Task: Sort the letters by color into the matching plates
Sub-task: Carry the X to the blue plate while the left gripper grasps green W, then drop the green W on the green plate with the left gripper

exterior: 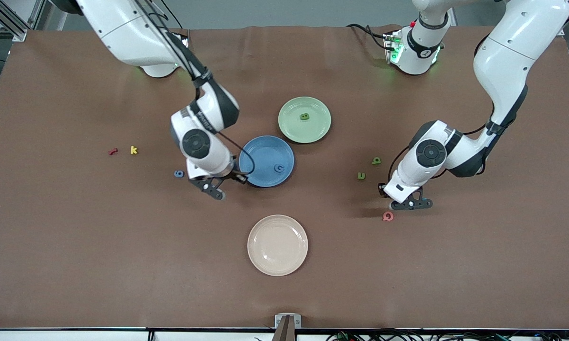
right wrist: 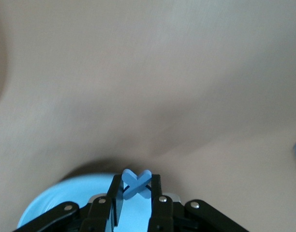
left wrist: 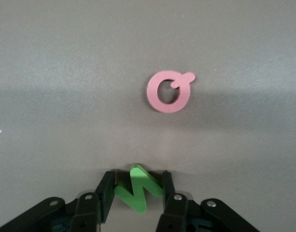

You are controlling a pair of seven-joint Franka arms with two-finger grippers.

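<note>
My left gripper (exterior: 410, 204) is down at the table toward the left arm's end, shut on a green N letter (left wrist: 138, 193) held between its fingers. My right gripper (exterior: 216, 189) hangs just beside the blue plate (exterior: 261, 147), shut on a blue x letter (right wrist: 137, 184), with the blue plate's rim (right wrist: 51, 208) under its fingers. A blue G (exterior: 278, 167) lies in the blue plate. The pale green plate (exterior: 294, 128) holds a green B (exterior: 305, 116). A blue 6 (exterior: 179, 174) lies by the right gripper. Two green letters, a u (exterior: 361, 175) and a b (exterior: 376, 160), lie near the left gripper.
A pink Q (exterior: 387, 216) lies on the table right beside the left gripper's fingers, and it also shows as the pink Q (left wrist: 169, 91) in the left wrist view. A cream plate (exterior: 277, 245) sits nearer the front camera. A red letter (exterior: 113, 151) and a yellow k (exterior: 133, 150) lie toward the right arm's end.
</note>
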